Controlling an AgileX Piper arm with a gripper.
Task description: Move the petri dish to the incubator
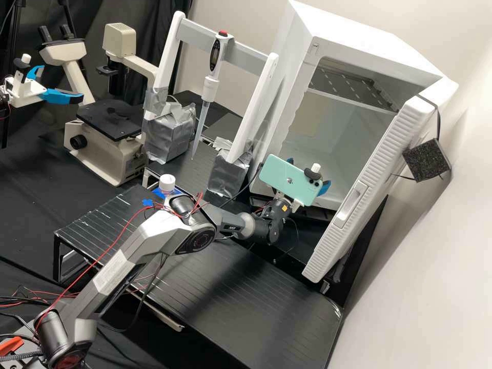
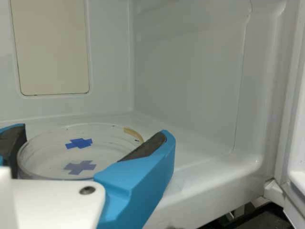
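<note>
The white tool (image 1: 324, 188) with two bright blue fingers (image 2: 140, 183) is closed on a round, clear, shallow petri dish (image 2: 43, 148), one finger at either side of its rim. Two blue crosses show in the dish, one brighter than the other, and a short tan strip sits on its rim. The dish is inside the white, box-shaped incubator (image 1: 376, 43), just above or on its smooth floor (image 2: 190, 148); I cannot tell whether its base touches. Beyond it, a beige rectangular panel (image 2: 52, 52) is set in the incubator's wall. A dark, slotted metal shelf (image 1: 353, 87) spans the upper part of the chamber, and the ribbed white door (image 1: 382, 164) stands open, with a black foam block (image 1: 427, 160) at its outer side.

Mounted by the tool is a mint-green phone (image 1: 287, 177). Behind that, the mostly silver-grey arm (image 1: 200, 238) reaches over the black, ridged worktop (image 1: 246, 294). Near the arm's middle joint stands a small clear bottle with a white lid (image 1: 167, 183), beside blue tape. Further off, a white and grey pipette (image 1: 209, 87) hangs upright in a white frame (image 1: 170, 56) with silver-taped feet, and next to that is a beige microscope with a black stage (image 1: 110, 119).
</note>
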